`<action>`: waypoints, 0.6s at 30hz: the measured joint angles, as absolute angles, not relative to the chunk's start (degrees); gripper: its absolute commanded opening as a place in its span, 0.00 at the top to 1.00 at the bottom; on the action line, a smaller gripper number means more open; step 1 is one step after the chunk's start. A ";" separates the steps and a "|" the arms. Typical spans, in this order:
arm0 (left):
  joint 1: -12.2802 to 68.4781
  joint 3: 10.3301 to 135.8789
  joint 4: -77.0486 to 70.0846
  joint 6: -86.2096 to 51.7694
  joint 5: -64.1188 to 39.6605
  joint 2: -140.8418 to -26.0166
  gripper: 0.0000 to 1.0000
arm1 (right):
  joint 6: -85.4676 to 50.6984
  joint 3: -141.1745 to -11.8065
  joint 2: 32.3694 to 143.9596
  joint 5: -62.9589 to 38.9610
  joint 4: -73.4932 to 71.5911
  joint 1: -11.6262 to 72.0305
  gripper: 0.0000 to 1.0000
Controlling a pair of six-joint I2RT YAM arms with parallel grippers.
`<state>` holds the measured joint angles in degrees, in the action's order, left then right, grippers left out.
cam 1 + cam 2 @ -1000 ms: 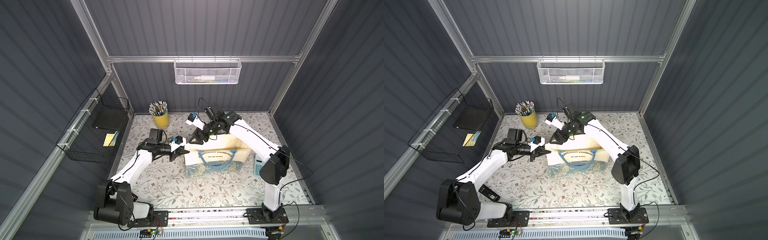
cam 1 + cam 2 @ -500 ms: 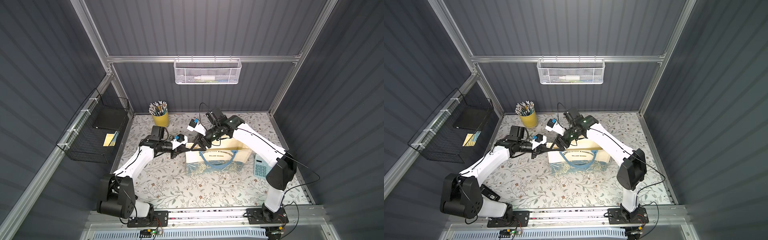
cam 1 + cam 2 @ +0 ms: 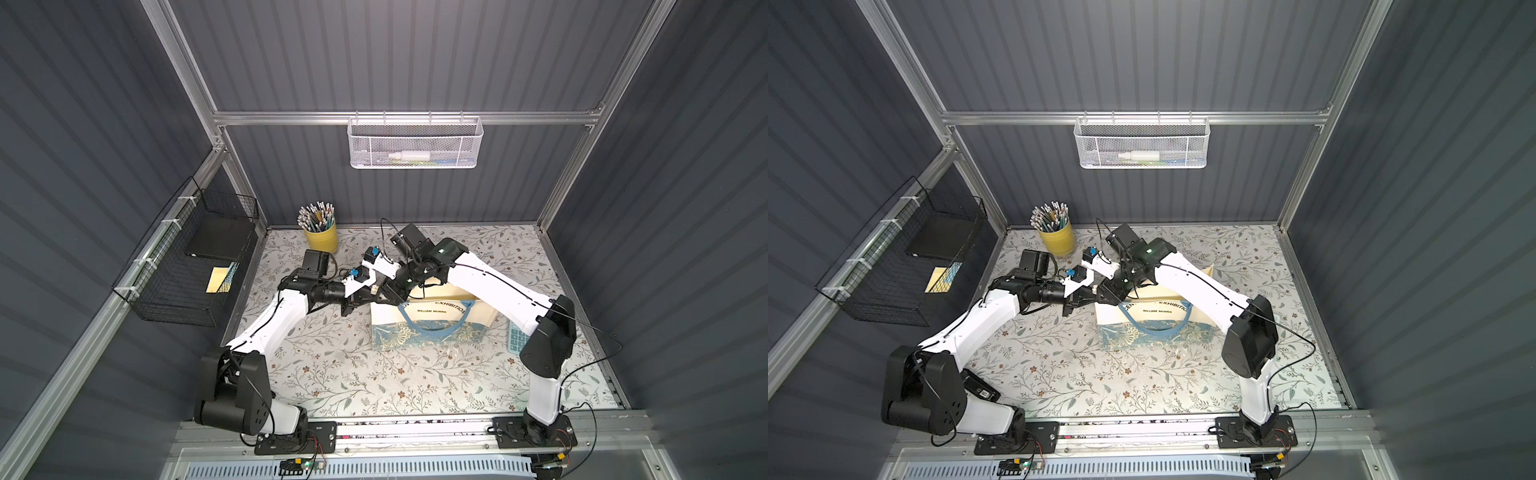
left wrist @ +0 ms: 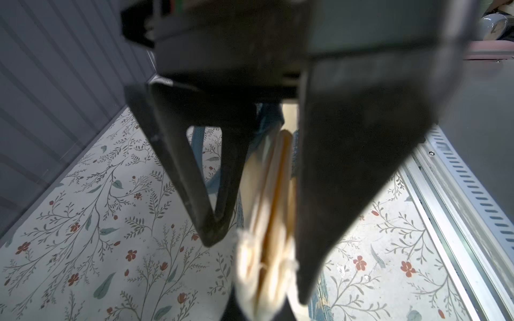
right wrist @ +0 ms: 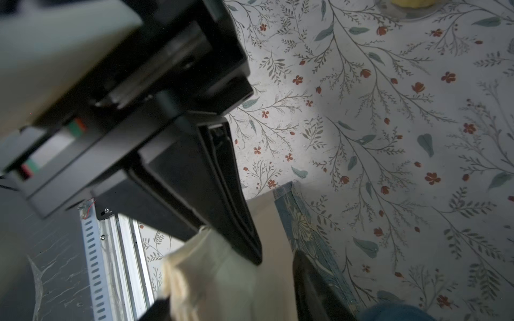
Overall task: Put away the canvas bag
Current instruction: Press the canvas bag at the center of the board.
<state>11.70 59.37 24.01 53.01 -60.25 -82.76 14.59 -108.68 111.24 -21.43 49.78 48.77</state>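
Observation:
The canvas bag [image 3: 432, 326] [image 3: 1154, 328], cream with blue handles and a floral bottom band, stands upright right of the table's middle. My left gripper [image 3: 355, 302] [image 3: 1075, 305] is shut on the bag's far-left corner. In the left wrist view its fingers [image 4: 257, 271] pinch a bunched wad of the bag's cream cloth [image 4: 267, 222]. My right gripper [image 3: 384, 296] [image 3: 1105, 296] hangs over that same corner, tip to tip with the left. The right wrist view shows its jaws [image 5: 278, 258] apart, with the bag's cloth [image 5: 211, 278] beside one finger and under the gap.
A yellow pencil cup [image 3: 322, 237] stands at the back left. A white mesh basket [image 3: 415, 143] hangs on the back wall and a black wire basket [image 3: 187, 266] on the left wall. A teal calculator [image 3: 516, 337] lies right of the bag, partly under the right arm.
My right gripper has come down and forward to the bag's corner beside the left gripper, its jaws narrowing. The left gripper has kept its hold and barely moved.

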 measured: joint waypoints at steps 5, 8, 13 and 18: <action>11.29 59.35 22.90 53.56 -59.05 -82.63 0.95 | 13.17 -110.06 111.42 -19.70 51.94 49.28 1.00; 11.27 59.35 22.85 53.17 -58.43 -82.61 0.62 | 13.02 -110.00 111.28 -18.65 52.16 49.34 1.00; 11.60 58.35 17.78 46.06 -58.41 -80.62 0.47 | 12.34 -108.29 111.02 -14.04 52.36 49.34 1.00; 11.62 57.63 10.50 35.75 -59.70 -78.06 0.40 | 11.20 -107.96 109.14 -12.08 52.99 49.34 1.00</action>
<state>11.62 57.63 10.50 35.75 -59.70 -78.06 11.20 -107.96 109.14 -12.08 52.99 49.34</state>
